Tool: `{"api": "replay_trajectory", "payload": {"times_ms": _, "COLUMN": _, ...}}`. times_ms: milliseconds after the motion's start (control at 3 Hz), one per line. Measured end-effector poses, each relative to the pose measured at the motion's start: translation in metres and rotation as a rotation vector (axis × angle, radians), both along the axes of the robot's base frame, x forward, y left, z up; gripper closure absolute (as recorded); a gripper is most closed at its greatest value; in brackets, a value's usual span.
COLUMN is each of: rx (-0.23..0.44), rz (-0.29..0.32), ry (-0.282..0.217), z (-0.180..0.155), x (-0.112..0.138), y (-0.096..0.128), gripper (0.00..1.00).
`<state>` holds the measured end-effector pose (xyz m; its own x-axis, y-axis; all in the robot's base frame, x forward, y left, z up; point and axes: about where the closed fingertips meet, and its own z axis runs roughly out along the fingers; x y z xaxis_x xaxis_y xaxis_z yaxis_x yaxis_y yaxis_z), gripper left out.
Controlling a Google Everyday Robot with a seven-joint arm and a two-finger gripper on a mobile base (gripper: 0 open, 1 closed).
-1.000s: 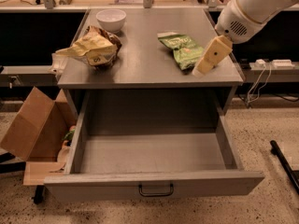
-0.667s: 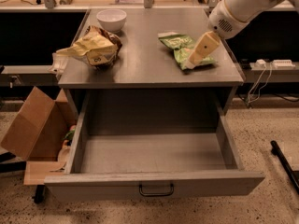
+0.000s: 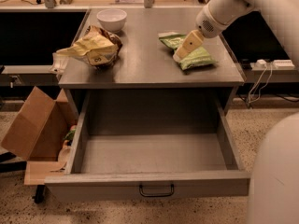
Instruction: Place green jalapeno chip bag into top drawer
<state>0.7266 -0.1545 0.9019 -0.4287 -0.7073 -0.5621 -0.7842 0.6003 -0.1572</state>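
Observation:
The green jalapeno chip bag (image 3: 192, 53) lies flat on the right side of the grey cabinet top (image 3: 145, 55). My gripper (image 3: 183, 49) hangs over the bag, its pale fingers pointing down-left at the bag's middle; I cannot tell if it touches. The top drawer (image 3: 149, 181) stands pulled wide open below the cabinet top, nothing inside, its dark handle (image 3: 156, 190) on the front panel.
A wrinkly yellow-and-brown bag (image 3: 93, 48) lies on the left of the top. A white bowl (image 3: 111, 19) stands at the back left. A cardboard box (image 3: 32, 125) sits on the floor at the left. A pale robot part (image 3: 275, 176) fills the lower right corner.
My gripper has moved left and away from the cabinet's right edge, ending over the green bag. The bag and drawer have not moved.

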Motion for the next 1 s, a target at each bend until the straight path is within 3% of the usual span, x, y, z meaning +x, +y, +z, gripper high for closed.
{"api": "replay_trajectory", "payload": {"times_ms": 667, "rx": 0.043, "rz": -0.108, "ry": 0.045, "z": -0.042, "x": 0.042, "y": -0.006, "gripper": 0.0}}
{"api": "replay_trajectory", "payload": {"times_ms": 1000, "rx": 0.046, "rz": -0.137, "ry": 0.068, "z": -0.06, "x": 0.054, "y": -0.005, "gripper": 0.17}}
